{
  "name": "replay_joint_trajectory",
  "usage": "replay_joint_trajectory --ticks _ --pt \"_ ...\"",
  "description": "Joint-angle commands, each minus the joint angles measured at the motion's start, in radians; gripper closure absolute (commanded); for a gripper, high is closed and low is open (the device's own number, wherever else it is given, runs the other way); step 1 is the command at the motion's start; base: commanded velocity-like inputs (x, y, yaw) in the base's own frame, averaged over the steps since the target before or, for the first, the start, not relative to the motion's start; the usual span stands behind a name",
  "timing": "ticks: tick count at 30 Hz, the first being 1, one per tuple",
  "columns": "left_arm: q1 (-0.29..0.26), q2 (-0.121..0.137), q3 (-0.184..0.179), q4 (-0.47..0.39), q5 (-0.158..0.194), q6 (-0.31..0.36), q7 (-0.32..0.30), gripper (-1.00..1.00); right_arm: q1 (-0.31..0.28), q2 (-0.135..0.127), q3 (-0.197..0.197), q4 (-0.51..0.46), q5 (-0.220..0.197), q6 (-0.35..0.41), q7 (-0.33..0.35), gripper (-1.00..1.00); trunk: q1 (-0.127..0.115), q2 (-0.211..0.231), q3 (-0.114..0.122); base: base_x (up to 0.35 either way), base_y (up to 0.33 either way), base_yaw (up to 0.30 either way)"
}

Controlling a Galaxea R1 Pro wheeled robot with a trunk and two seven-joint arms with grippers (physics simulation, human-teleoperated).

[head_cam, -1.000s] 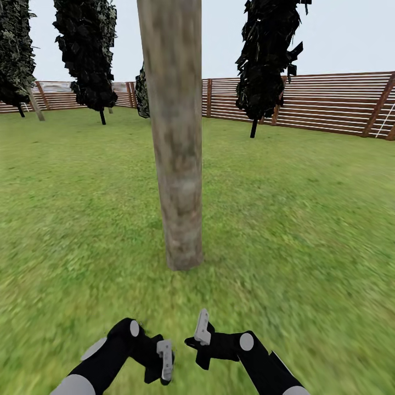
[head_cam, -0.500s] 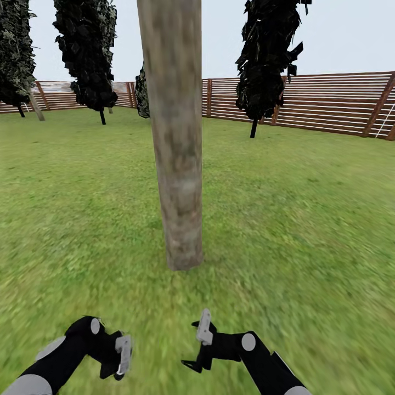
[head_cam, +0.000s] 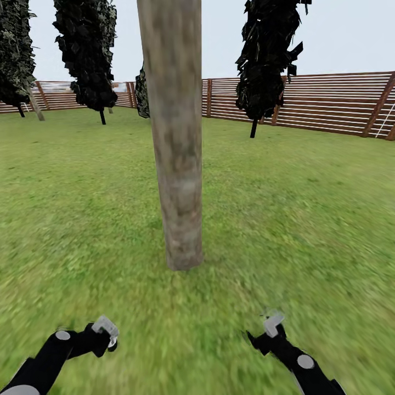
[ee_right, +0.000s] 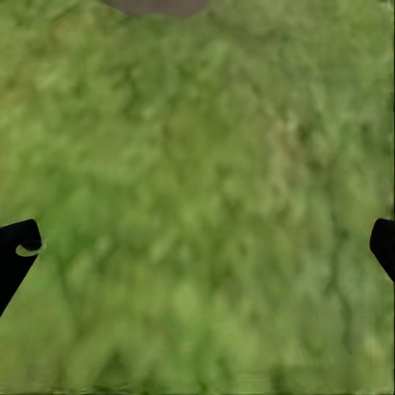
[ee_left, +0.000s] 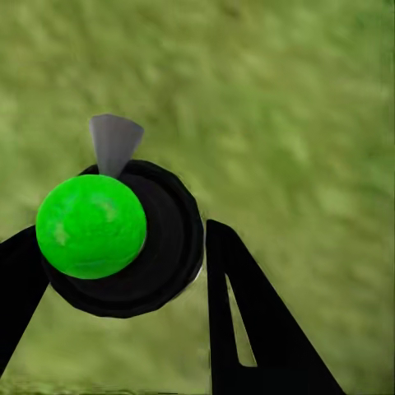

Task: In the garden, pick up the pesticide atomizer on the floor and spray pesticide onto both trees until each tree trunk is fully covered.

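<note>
Across the ground: lawn (head_cam: 307, 219), running back to a brown slat fence (head_cam: 329, 104).
Trunk (head_cam: 178, 164): thick, pale and mottled, upright on the lawn straight ahead, between the two arms and beyond them.
Dark trees (head_cam: 269, 60): thin-stemmed, well behind the trunk, near the fence.
Left hand (head_cam: 105, 328): low over the grass; its fingers (ee_left: 247, 329) flank a round black thing (ee_left: 164, 255) that carries a green ball (ee_left: 90, 226) and a grey wedge. I cannot tell whether they grip it.
Atomizer: I cannot tell whether the round black thing is it.
Right hand (head_cam: 272, 323): low over the grass, fingers (ee_right: 16, 247) spread wide, holding nothing.
</note>
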Motion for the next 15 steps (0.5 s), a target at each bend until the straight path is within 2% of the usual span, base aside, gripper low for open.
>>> replay_joint_trajectory --ticks 1,3,6,9,12,13,15 --pt "-0.001 -0.003 0.006 0.021 0.020 0.002 0.040 1.00 0.016 -0.003 -0.011 0.005 -0.001 -0.019 -0.051 -1.00 0.000 0.000 0.000 0.000 0.000 0.000" --pt "-0.001 -0.015 0.013 0.056 0.052 0.007 0.107 1.00 0.054 -0.007 -0.024 0.011 -0.002 -0.089 -0.173 -1.00 0.000 0.000 0.000 0.000 0.000 0.000" --pt "-0.001 -0.032 0.013 0.076 0.079 0.004 0.141 1.00 0.116 -0.007 -0.030 0.025 -0.005 -0.164 -0.353 -1.00 0.000 0.000 0.000 0.000 0.000 0.000" --pt "0.000 -0.046 0.012 0.079 0.082 0.002 0.146 1.00 0.142 -0.006 -0.031 0.051 -0.006 -0.192 -0.413 -1.00 0.000 0.000 0.000 0.000 0.000 0.000" --pt "-0.001 -0.059 0.013 0.081 0.081 0.008 0.148 1.00 0.149 0.001 -0.031 0.080 -0.015 -0.201 -0.427 -1.00 0.000 0.000 0.000 0.069 0.000 0.000" --pt "-0.001 -0.060 0.014 0.081 0.080 0.012 0.150 1.00 0.150 0.002 -0.031 0.085 -0.026 -0.202 -0.428 -1.00 0.000 0.000 0.000 0.208 0.000 0.000" --pt "-0.001 -0.064 0.027 0.082 0.080 0.041 0.176 1.00 0.151 0.004 -0.031 0.097 -0.093 -0.203 -0.430 -1.00 0.000 0.000 0.000 0.295 -0.048 0.000"
